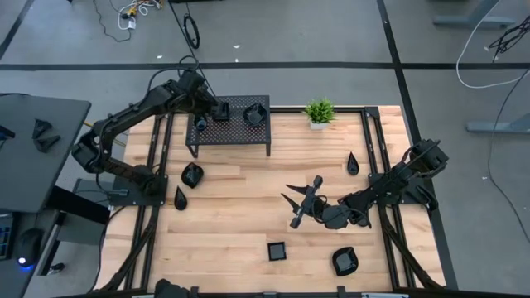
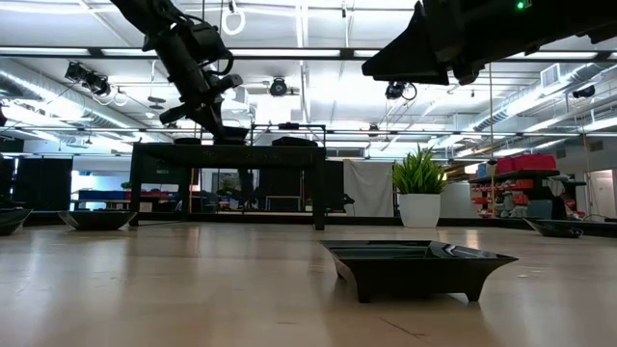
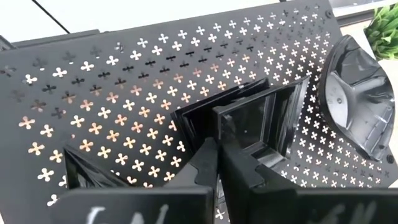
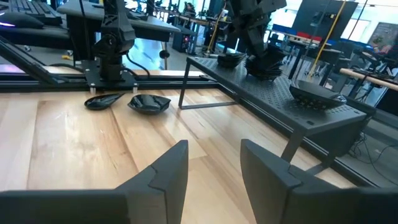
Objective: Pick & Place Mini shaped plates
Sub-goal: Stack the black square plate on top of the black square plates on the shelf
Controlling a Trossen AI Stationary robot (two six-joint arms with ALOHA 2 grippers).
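Left gripper (image 1: 217, 110) upper left over rack (image 1: 236, 132), fingers pinched on square plate (image 3: 261, 121) – stack forming there. Right gripper (image 1: 302, 205) centre, fingers part open, empty. Several plates (image 1: 276, 251) left on table – task partway.

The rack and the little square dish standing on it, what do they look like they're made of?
Rack: likely thin sheet metal with a matte black finish; clover-shaped holes punched through it.
Square dish: glossy black, with reflections on its flat faces; could be plastic or glazed ceramic.
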